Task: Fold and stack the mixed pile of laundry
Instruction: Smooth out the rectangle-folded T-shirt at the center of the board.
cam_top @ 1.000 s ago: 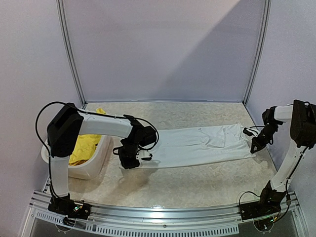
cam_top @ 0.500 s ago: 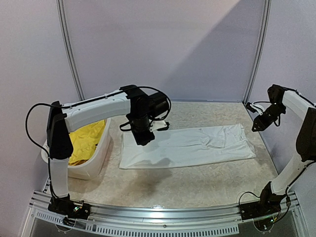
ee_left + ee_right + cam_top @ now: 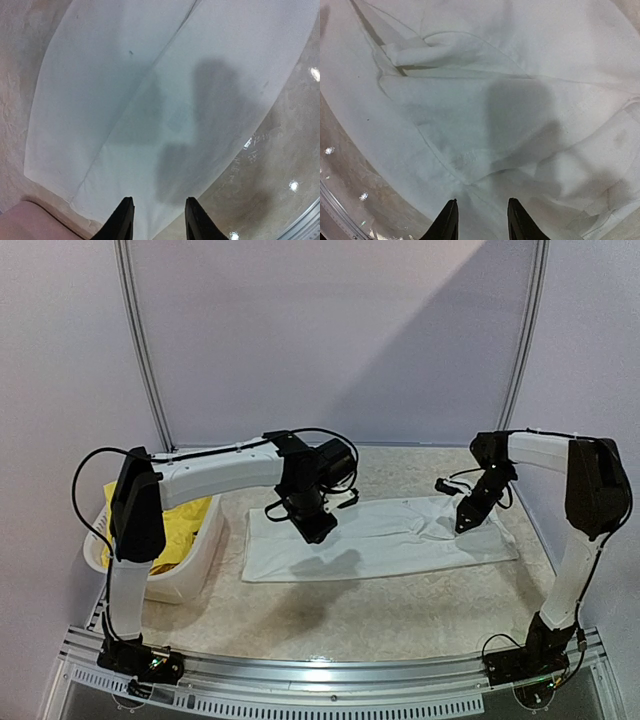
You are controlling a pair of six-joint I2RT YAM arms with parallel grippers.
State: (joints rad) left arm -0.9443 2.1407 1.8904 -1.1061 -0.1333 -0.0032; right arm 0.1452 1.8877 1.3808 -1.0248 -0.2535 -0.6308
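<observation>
T-shirt (image 3: 380, 540): white, folded into a long strip; it lies flat across the middle of the table (image 3: 400, 615), and its right end is wrinkled.
Left gripper (image 3: 318, 528): hangs above the left part of the T-shirt; fingers (image 3: 124, 220) apart, nothing between them.
Right gripper (image 3: 466, 520): above the wrinkled right part; released, it holds nothing.
Shorts (image 3: 185, 525): yellow, inside the basket (image 3: 205, 562) at the left side of the table.
</observation>
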